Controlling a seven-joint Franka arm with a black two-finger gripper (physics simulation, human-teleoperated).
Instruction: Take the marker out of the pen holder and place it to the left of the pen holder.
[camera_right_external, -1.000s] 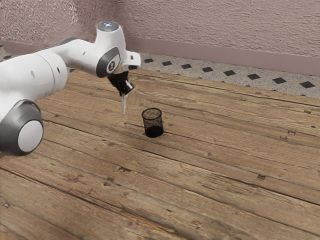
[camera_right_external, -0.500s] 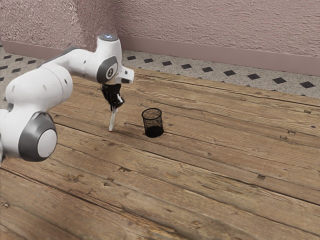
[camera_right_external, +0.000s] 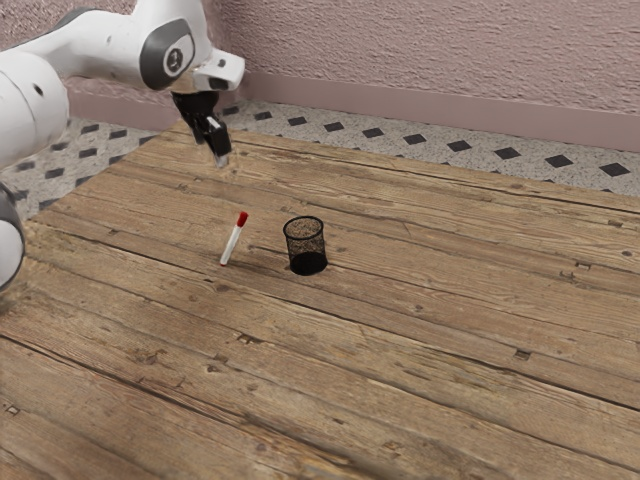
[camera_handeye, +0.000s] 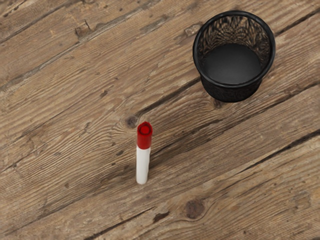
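The marker (camera_right_external: 233, 239) is resting on the counter (camera_right_external: 400, 350), outside the pen holder (camera_handeye: 231, 95) and near it, to the exterior view's left. It is apparently balancing on the end of its white barrel (camera_handeye: 142, 165), the red cap (camera_handeye: 145, 137) pointing up and the body leaning slightly towards the exterior view's right. This position is presumably serving the instruction to place it left of the holder. Nothing is visibly propping the marker, so it may be tipping or about to topple. The empty holder is standing upright, its open rim facing up, as if for receiving pens.

The hand (camera_right_external: 221, 160) is hovering above and well apart from both objects, towards the counter's far side, and is grasping nothing; whether it is open or closed, one cannot tell. The placing is seemingly nearing completion, with only a check of the marker's settling remaining. Marker and holder are showing no legible brand or label; the arm (camera_right_external: 90, 40) is bearing a round emblem (camera_right_external: 176, 60), unreadable here.
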